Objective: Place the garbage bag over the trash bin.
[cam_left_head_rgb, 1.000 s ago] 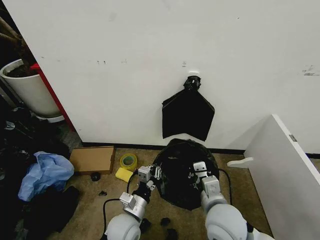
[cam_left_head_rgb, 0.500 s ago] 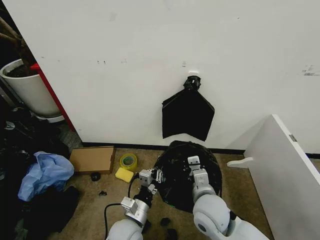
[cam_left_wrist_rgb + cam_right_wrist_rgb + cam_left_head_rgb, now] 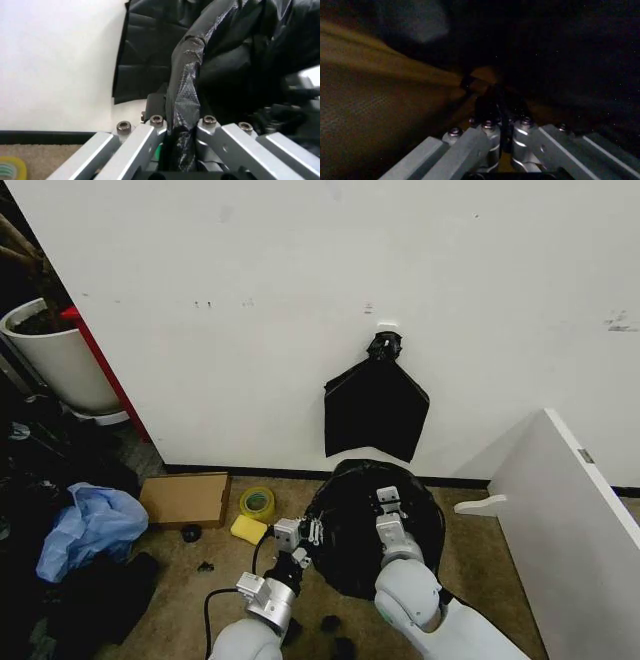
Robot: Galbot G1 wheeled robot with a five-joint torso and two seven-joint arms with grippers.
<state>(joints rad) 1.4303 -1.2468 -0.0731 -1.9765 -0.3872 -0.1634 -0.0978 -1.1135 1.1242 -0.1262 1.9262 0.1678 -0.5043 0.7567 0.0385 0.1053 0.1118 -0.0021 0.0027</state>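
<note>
On brown floor (image 3: 180, 600) by white wall (image 3: 250, 300): draping garbage bag (image 3: 350, 530) (bin unseen beneath), left claw (image 3: 310, 532) pinching film, right claw (image 3: 386, 500) shut and empty; next, probably tugging hem down evenly.

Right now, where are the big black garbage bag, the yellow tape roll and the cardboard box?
garbage bag (image 3: 355, 525): head view, glossy top of the bag.
tape roll (image 3: 257, 503): head view, its yellow ring.
cardboard box (image 3: 184, 498): head view, flat top face.

Right gripper (image 3: 385, 502) has slid inward and farther over the garbage bag (image 3: 352, 520), toward the wall; left gripper (image 3: 303, 532) has eased back a touch.
</note>
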